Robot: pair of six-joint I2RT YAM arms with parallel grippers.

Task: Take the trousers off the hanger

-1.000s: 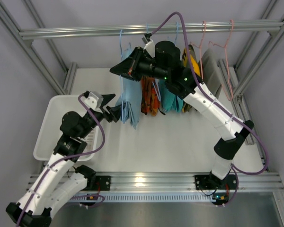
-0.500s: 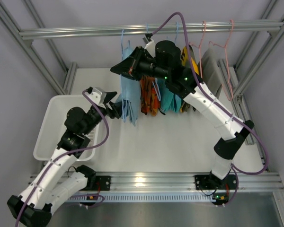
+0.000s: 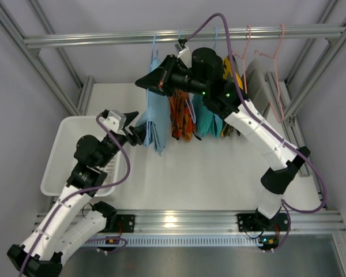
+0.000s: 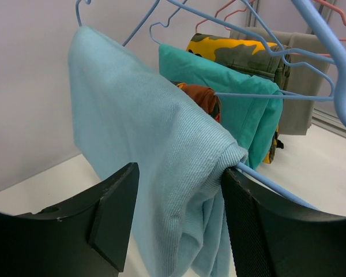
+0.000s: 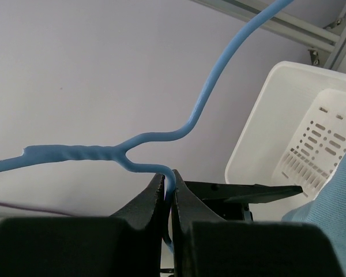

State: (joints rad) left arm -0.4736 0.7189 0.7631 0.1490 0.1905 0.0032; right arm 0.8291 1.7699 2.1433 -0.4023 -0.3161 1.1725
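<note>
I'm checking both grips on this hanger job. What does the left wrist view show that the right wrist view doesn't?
Only the left wrist view: the left gripper, jaws apart on either side of the trousers, with the teal garment behind. Only the right wrist view: the right gripper, jaws shut on the hanger near its twisted neck, and the white basket. Both: blue hanger wire and sky-blue cloth.
</note>
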